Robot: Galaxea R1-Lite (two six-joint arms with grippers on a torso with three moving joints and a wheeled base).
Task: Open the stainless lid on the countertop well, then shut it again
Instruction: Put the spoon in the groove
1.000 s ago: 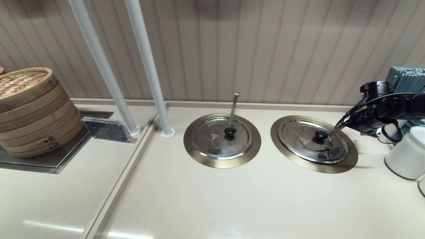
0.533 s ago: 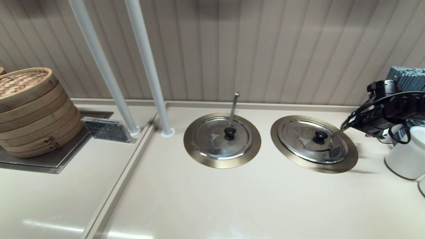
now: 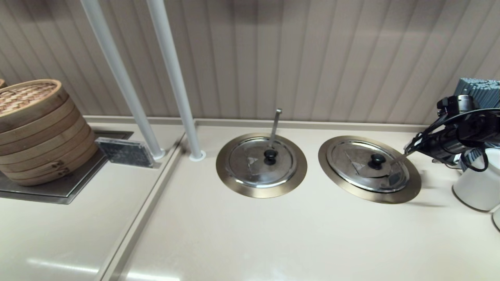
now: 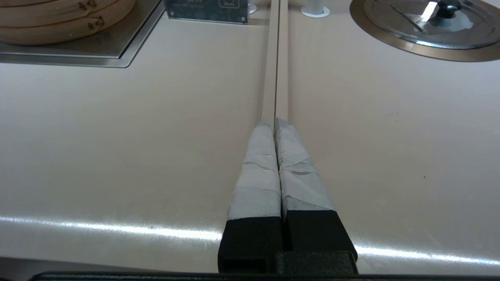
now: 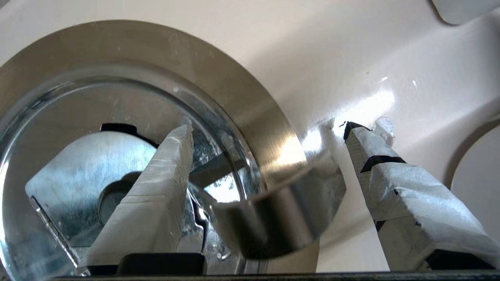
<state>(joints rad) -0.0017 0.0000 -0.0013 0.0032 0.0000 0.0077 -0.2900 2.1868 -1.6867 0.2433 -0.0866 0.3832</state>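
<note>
Steel lid: the round shiny stainless lid point(image 3: 368, 165) with a black centre knob point(image 3: 377, 159) lies seated flat in its well, toward the right end of the countertop, short of the rear edge.
Well: the round countertop well shows only as a wide bronze-tinted brushed flange point(image 3: 339, 178) ringing the lid; its inside is covered.
Ladle handle: a flat steel handle point(image 3: 397, 158) slants from near the knob out toward the right, its long axis pointing at the right gripper.
Right gripper point(image 5: 269, 134): the nearer tool, above the flange's right rim; its taped fingers point(image 5: 156, 187) are spread wide and hold nothing, the handle end lying between them.
Key relation: the knob lies to the left of this gripper, along the handle's line.
Left gripper point(image 4: 274, 125): taped fingers pressed together, empty, parked low above the countertop seam near the front edge.
Twin lid point(image 3: 261, 161): sits left, with a near-upright handle.
Hidden: in the right wrist view the knob sits largely behind one finger; the head view cuts the right arm off at the frame edge.
</note>
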